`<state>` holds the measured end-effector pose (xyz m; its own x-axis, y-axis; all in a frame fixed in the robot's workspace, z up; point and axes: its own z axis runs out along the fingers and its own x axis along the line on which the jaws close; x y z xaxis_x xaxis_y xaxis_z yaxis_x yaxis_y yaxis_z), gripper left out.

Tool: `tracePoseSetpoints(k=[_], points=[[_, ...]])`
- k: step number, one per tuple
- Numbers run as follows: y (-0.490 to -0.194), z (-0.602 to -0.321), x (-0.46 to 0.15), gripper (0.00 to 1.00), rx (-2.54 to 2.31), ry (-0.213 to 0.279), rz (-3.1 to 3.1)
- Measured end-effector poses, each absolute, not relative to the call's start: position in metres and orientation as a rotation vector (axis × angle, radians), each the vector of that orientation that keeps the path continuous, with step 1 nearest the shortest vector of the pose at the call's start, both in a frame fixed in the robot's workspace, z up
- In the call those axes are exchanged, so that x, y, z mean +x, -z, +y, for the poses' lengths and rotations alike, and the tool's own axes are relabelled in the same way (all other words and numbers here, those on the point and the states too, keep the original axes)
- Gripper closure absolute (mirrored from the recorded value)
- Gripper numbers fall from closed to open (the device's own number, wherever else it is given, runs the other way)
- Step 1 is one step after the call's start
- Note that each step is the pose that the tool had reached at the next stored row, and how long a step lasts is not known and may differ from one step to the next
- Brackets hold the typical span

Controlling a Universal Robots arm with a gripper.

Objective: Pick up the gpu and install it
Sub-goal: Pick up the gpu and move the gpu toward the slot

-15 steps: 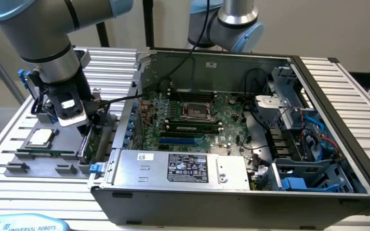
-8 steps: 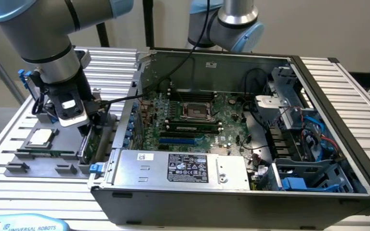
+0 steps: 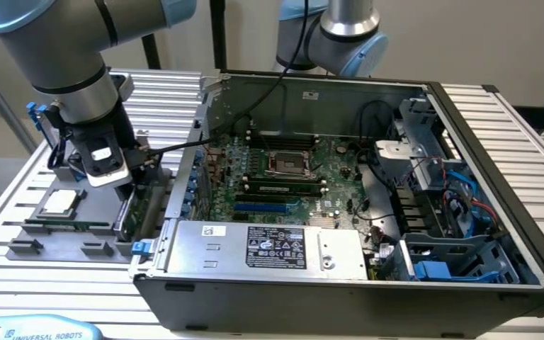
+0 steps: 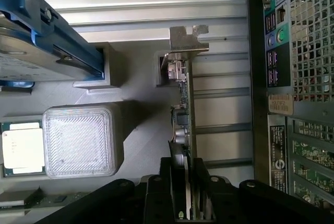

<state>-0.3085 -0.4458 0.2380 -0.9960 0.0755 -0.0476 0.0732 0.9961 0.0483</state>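
Slatted table (image 3: 527,142), Universal Robots label (image 3: 43,334), upright gpu (image 4: 186,110)

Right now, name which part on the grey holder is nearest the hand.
The gpu, the thin card standing on edge with a silver bracket, right at the hand. The CPU chip and the blue-railed hard drive lie farther off.

Table (image 3: 537,152): ribbed aluminium top of parallel slats, spanning the exterior view from the left edge to the right edge. Lying directly on it: one open computer case (image 3: 348,301), dark grey, side panel off, filling the centre and right of the frame; one flat grey parts tray (image 3: 64,248) at centre left, just beside the case. At the bottom left corner is a pale blue item (image 3: 36,329) marked UNIVERSAL ROBOTS; whether it rests on the table cannot be told.
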Motion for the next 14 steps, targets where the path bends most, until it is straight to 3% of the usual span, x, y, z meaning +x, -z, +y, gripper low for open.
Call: tracePoseSetpoints(k=[1, 14], points=[[-0.238, -0.4458, -0.3084, 0.73, 0.115, -0.072, 3.089], [-0.2379, -0.4458, -0.3085, 0.73, 0.069, -0.073, 3.091]])
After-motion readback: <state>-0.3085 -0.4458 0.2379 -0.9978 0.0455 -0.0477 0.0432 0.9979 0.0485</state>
